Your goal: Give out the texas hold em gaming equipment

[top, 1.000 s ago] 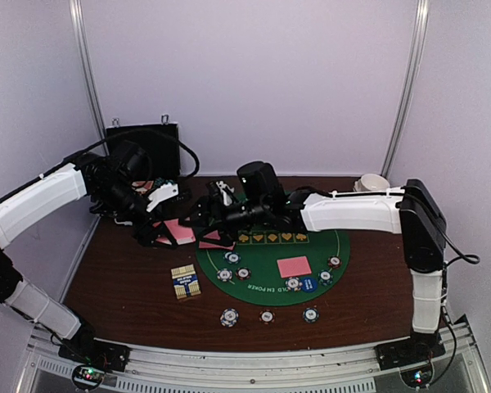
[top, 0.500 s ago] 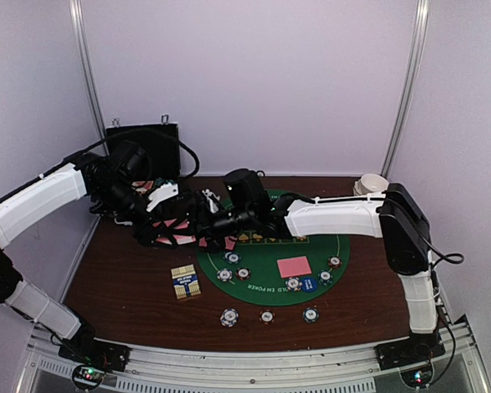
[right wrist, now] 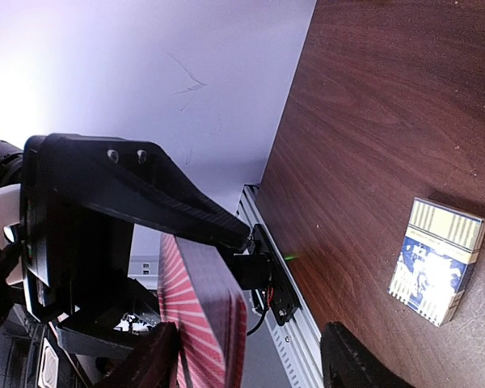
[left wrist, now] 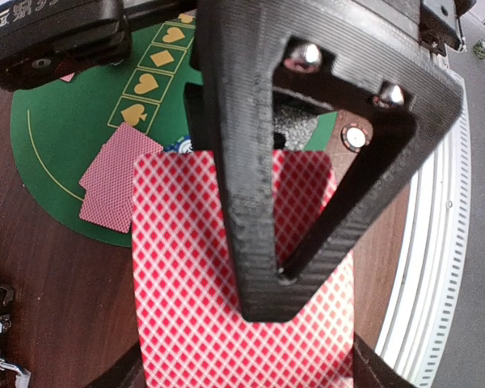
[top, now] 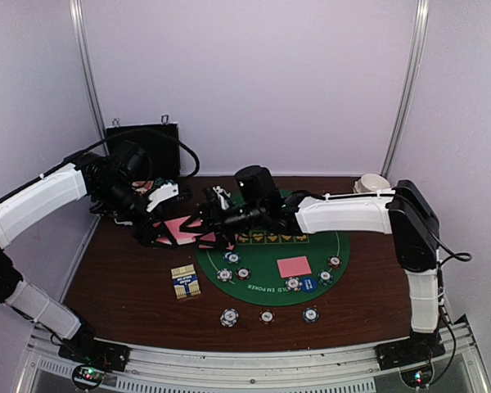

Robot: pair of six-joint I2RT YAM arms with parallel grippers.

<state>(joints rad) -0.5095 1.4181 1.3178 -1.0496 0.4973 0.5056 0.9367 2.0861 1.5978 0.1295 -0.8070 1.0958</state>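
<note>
Pink-backed playing cards (left wrist: pixel 178 307): deck clamped in left gripper (top: pixel 165 235), held left of green mat (top: pixel 266 258). Right gripper (right wrist: pixel 249 364) fingers apart, just beside deck. Dealt cards (left wrist: pixel 109 182) at mat's left edge, second dealt set (top: pixel 294 266) mid-mat, poker chips (top: pixel 267 316) spread around. Dealing judged partway, more hands left.

You face a dark brown wooden table (top: pixel 123 286) inside a booth of plain pale lilac walls (top: pixel 254 82). A metal post (top: pixel 86 74) stands in each back corner, and a ribbed aluminium rail (top: pixel 245 360) runs along the near edge. The light falls soft and even.
</note>
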